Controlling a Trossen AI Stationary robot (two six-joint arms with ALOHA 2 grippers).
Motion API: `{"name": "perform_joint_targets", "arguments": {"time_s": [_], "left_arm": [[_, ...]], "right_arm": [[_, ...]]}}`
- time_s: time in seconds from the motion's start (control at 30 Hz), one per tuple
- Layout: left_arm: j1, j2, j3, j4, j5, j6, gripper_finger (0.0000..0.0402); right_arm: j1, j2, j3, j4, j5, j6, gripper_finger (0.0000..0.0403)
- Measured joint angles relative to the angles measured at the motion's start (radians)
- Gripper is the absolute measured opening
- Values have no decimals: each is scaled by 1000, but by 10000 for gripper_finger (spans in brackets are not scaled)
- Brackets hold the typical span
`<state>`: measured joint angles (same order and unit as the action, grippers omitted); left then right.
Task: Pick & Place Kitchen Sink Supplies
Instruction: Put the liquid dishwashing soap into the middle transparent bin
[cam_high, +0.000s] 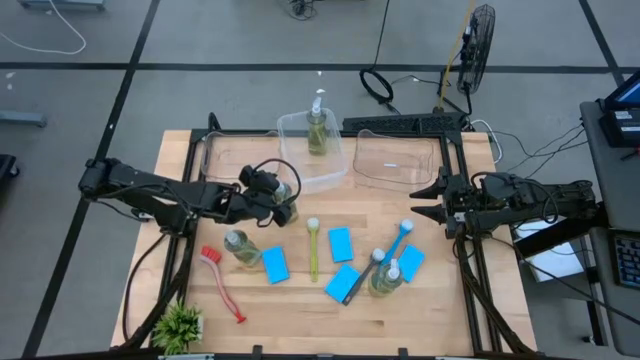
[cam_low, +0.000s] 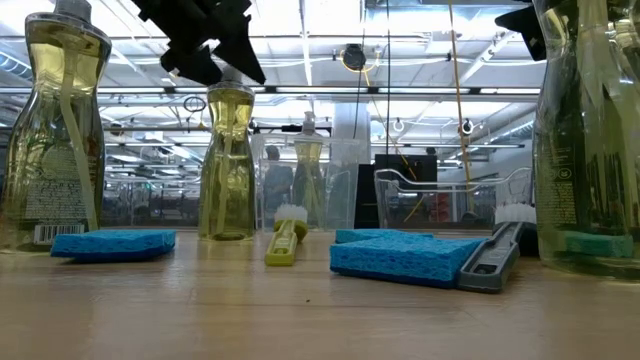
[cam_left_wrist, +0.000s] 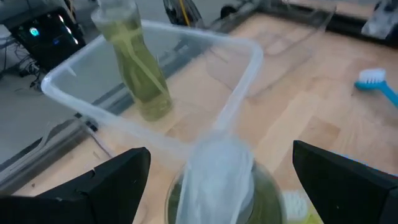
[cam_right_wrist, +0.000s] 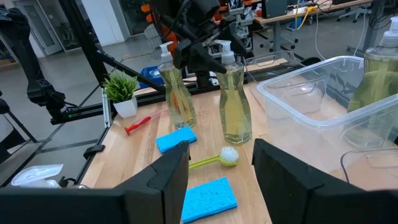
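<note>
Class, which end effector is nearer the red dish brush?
Left. The left end effector sits above an upright bottle near the red dish brush; the right end effector waits across the table.

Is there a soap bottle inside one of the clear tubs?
Yes, the high view shows one pump bottle of yellow-green liquid standing inside the middle clear tub at the back of the table.
</note>
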<state>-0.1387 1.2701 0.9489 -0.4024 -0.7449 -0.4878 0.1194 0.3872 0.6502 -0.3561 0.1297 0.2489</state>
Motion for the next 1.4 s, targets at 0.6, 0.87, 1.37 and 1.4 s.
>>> {"name": "perform_joint_targets", "arguments": {"time_s": [0.6,0.87,1.37,1.4], "left_arm": [[19,0,0,7,-49,14,392],[19,0,0,-23,-44,-15,375],[23,-1,1,-14,7,0,108],[22,-1,1,-11,7,0,108]], "right_arm": [[0,0,0,0,0,0,167],[0,0,0,0,0,0,167],[0,0,0,0,0,0,167],[0,0,0,0,0,0,167]]}}
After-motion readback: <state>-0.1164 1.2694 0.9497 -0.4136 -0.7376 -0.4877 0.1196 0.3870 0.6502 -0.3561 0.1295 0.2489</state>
